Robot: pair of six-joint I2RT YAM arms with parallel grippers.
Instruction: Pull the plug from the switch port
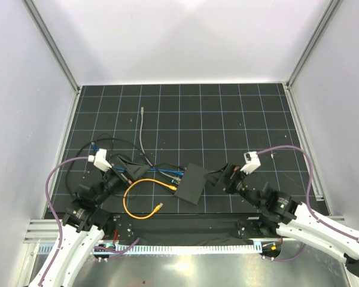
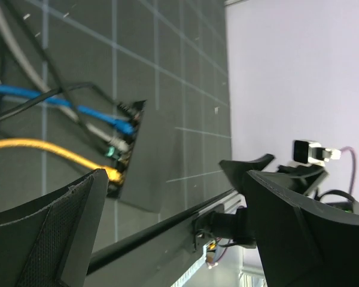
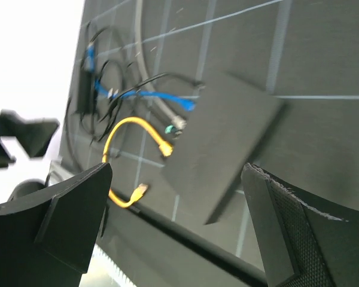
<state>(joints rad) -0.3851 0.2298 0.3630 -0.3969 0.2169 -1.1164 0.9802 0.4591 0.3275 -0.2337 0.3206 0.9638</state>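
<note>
Item 1, nearest: left gripper (image 1: 124, 175) & right gripper (image 1: 223, 179), both w/ jaws spread wide, nothing held, both clear of the box. Item 2: slack yellow patch cable (image 1: 134, 200), a soft loop on the black grid-lined mat (image 1: 227, 113), one end loose nr the front edge. Item 3: flat matte-black rectangular switch box (image 1: 191, 182), lying btwn the two grippers. The right gripper faces its bare long edge; the left gripper faces the edge w/ the switch port row (image 2: 127, 149). Three plugs seated there: yellow plug (image 2: 112, 173), grey plug (image 2: 115, 145) w/ green boot, blue plug (image 2: 124, 125); which one is meant, cannot tell. Handling (est.): plugs small, rigid plastic, prob. latch-tabbed; cables limp, poor to tug on. Grip the plug body tight against the port, pull straight out along the mat. Box looks light, likely to slide w/ the pull, so brace its opposite edge w/ the right gripper. Item 4, farthest: thin grey cable (image 1: 142, 134), running up the mat, far end free.
</note>
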